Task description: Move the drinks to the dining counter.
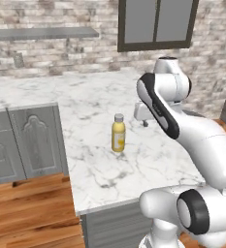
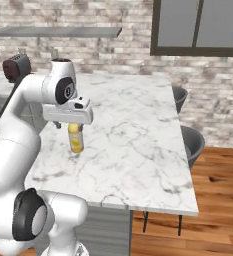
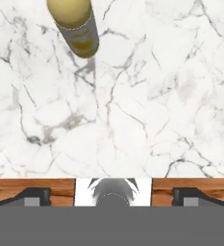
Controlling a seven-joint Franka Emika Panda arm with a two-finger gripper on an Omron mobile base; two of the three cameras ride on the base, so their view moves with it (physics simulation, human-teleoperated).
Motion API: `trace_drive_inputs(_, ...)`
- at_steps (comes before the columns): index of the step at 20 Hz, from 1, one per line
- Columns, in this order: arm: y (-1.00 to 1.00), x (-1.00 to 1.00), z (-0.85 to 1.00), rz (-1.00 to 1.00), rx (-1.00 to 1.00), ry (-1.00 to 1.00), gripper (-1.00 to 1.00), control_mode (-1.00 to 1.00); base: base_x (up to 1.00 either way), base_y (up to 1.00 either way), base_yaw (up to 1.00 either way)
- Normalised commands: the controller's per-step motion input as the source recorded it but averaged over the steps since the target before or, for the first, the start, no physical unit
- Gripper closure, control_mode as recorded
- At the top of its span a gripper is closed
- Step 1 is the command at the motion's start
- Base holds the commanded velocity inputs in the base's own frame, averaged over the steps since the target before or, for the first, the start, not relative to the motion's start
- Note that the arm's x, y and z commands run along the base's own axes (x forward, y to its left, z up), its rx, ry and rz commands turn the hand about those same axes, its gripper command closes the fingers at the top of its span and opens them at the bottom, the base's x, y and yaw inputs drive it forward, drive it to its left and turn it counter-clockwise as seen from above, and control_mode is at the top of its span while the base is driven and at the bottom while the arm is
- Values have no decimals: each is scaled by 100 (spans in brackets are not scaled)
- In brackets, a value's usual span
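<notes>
Marble dining counter (image 1: 134, 169), lone upright yellow bottle (image 1: 118, 133), unobstructed.

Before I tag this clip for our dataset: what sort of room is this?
Most likely a home kitchen with a dining area: a marble counter jutting out with stools beside it, grey panelled cabinets, and a yellow bottle standing on the marble.

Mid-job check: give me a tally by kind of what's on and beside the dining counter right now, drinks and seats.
Yellow bottles: 1, the yellow bottle standing upright on the dining counter
Red cans: 0 seen on the slab
Grey stools: 2, the near stool and the far stool, both along the counter's right side
Total: 3
</notes>
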Motion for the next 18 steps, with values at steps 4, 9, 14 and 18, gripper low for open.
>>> trace_drive_inputs(4,0,-12,0,0,0,-7,-100,-100,0,0,0)
trace_drive_inputs(9,0,-7,5,0,0,0,-100,-100,0,0,0)
trace_drive_inputs(14,0,-5,2,0,0,0,-100,-100,0,0,0)
trace_drive_inputs(18,0,0,0,0,0,0,-100,-100,0,0,0)
